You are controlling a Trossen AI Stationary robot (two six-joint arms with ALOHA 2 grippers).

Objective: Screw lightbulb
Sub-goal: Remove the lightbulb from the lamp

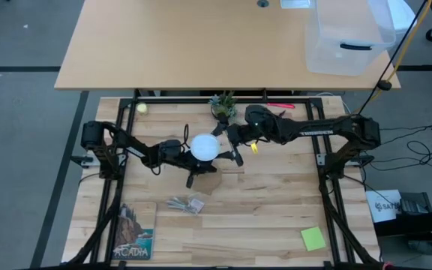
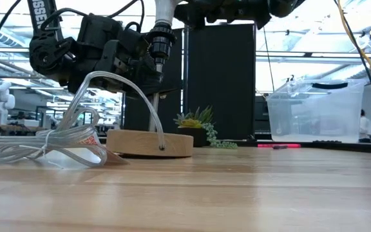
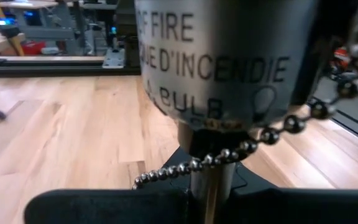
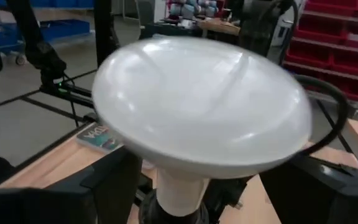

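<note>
While the lightbulb (image 1: 203,147) sits at frame centre, apparently seated in its socket (image 2: 160,45), your right gripper (image 1: 227,144) stands wide around it; the left gripper (image 1: 188,154) clamps the socket stem. Regrip and twist again.

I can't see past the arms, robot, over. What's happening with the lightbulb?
Left gripper shut on the socket stem. Right gripper open around the lightbulb, which sits in the socket. Nothing in the way, over.
</note>
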